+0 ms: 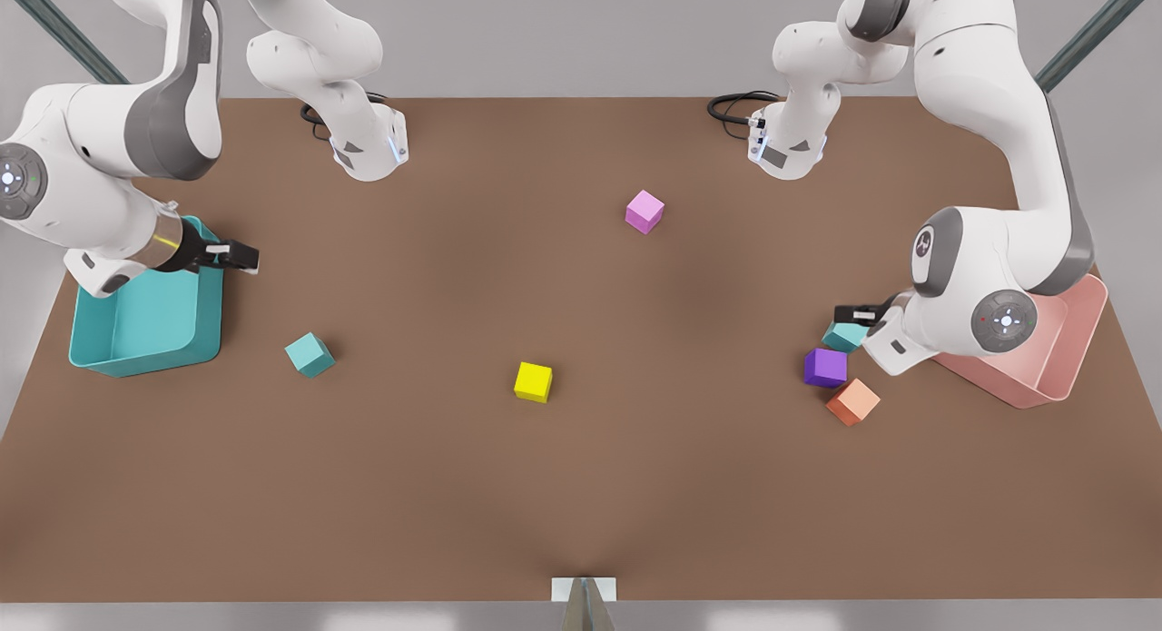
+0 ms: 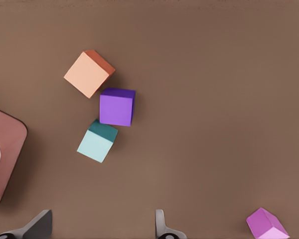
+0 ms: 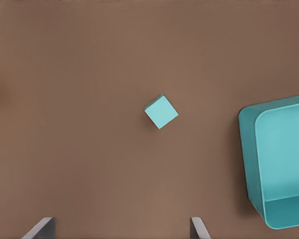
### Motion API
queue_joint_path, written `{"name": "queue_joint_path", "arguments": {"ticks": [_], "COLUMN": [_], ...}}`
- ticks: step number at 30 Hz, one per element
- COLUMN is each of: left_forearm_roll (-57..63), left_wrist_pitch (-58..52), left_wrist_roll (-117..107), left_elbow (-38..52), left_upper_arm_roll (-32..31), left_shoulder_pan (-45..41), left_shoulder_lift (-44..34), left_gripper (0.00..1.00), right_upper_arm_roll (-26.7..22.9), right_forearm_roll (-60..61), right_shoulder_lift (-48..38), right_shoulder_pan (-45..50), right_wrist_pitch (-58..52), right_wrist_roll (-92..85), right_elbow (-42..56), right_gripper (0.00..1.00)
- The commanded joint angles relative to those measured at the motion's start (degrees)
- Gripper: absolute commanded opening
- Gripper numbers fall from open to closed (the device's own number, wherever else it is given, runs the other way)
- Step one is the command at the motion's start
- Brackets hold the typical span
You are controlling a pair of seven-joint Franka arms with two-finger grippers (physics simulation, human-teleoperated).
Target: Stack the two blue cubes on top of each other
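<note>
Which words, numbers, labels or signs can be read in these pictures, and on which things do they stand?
None can be read. The cubes, the teal bin, the pink bin and the table are plain. The round marks on the arm joints are symbols, not letters.

Two small teal cubes, plain, same size, well apart on brown table, not stacked. First blue cube [image 1: 310, 354] [image 3: 161, 111] lying alone flat on table toward front view's left, turned at an angle to table edges, near teal bin but not touching. Second blue cube [image 1: 845, 336] [image 2: 97, 141] toward front view's right, flat on table, also turned, corner touching or nearly touching purple cube, partly hidden in front view by arm above. Top faces lighter turquoise, side faces darker teal. Both upright, undamaged, ungrasped.
</note>
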Motion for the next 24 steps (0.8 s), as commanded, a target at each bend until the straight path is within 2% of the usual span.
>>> {"name": "queue_joint_path", "arguments": {"ticks": [1,3,4,6,9,11,15,16,18,19,24], "left_forearm_roll": [-0.12,-0.12,-0.12,-0.12,0.58,0.49,0.40,0.49,0.49,0.49,0.49], "left_wrist_pitch": [3.37,3.29,3.29,3.20,-9.89,-11.92,-12.45,-12.45,-12.45,-12.45,-12.45], "left_wrist_roll": [0.48,0.39,0.39,0.39,0.30,0.30,0.30,0.30,0.30,0.30,0.30], "left_elbow": [-0.06,-0.06,-0.06,-0.06,0.21,0.47,0.47,0.47,0.47,0.47,0.47], "left_upper_arm_roll": [-0.01,-0.01,-0.01,-0.01,0.08,-0.01,-0.01,-0.01,-0.01,-0.01,-0.01], "left_shoulder_pan": [-0.02,-0.02,-0.02,-0.02,0.06,-0.02,-0.02,-0.02,-0.02,-0.02,-0.11], "left_shoulder_lift": [-0.06,-0.06,-0.06,-0.06,0.03,1.17,1.17,1.26,1.52,1.52,1.53], "left_gripper": [1.00,1.00,1.00,1.00,1.00,1.00,1.00,1.00,1.00,1.00,1.00], "right_upper_arm_roll": [-0.09,0.35,0.53,0.00,0.00,0.00,-0.08,0.26,0.18,0.18,0.18], "right_forearm_roll": [-0.11,-4.58,-8.10,-3.98,0.42,3.67,7.98,8.67,15.43,17.64,18.00], "right_shoulder_lift": [0.03,1.79,3.80,11.09,20.42,19.90,20.78,20.78,20.08,19.46,15.77], "right_shoulder_pan": [0.50,1.81,5.41,3.58,-1.44,-3.28,-6.09,-8.20,-7.94,-7.68,-7.50], "right_wrist_pitch": [1.74,1.74,1.91,7.78,17.90,25.81,33.37,41.10,47.07,55.32,58.07], "right_wrist_roll": [-0.42,-0.42,0.19,0.73,3.71,4.95,7.58,6.88,10.82,13.91,21.99], "right_elbow": [0.05,0.84,0.58,0.40,-0.48,-6.80,-11.11,-13.22,-16.91,-21.29,-28.87], "right_gripper": [1.00,1.00,1.00,1.00,1.00,1.00,1.00,1.00,1.00,1.00,1.00]}}
